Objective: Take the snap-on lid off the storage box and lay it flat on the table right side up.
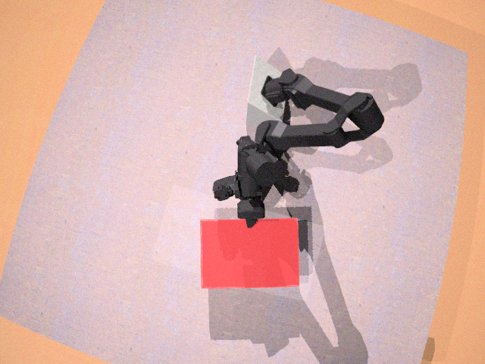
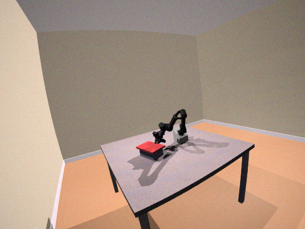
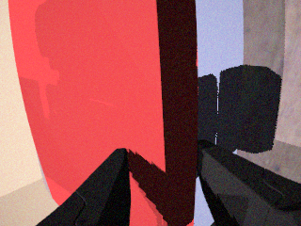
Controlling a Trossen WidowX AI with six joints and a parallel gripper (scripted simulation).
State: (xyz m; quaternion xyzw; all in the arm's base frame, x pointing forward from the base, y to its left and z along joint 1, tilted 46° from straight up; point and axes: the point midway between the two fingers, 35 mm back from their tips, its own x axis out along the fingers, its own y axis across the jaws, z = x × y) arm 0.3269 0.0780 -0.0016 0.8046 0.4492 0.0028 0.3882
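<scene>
The red lid (image 1: pixel 249 252) (image 2: pixel 150 146) (image 3: pixel 94 88) sits on the dark storage box (image 1: pixel 303 235) (image 2: pixel 150 154) near the middle of the table (image 1: pixel 117 156) (image 2: pixel 197 162). My gripper (image 1: pixel 250 224) (image 2: pixel 157 141) (image 3: pixel 161 154) is at the lid's back edge, on the side nearest the arm's base. In the wrist view one finger lies over the red top and the other beyond the lid's dark rim. The gripper is open around that rim. The lid looks level on the box; most of the box is hidden under it.
The arm's pale base block (image 1: pixel 258 98) (image 2: pixel 178 136) stands behind the box. Heavy shadows of the arm and box fall across the table to the front and right. The table edge is far from the box on all sides.
</scene>
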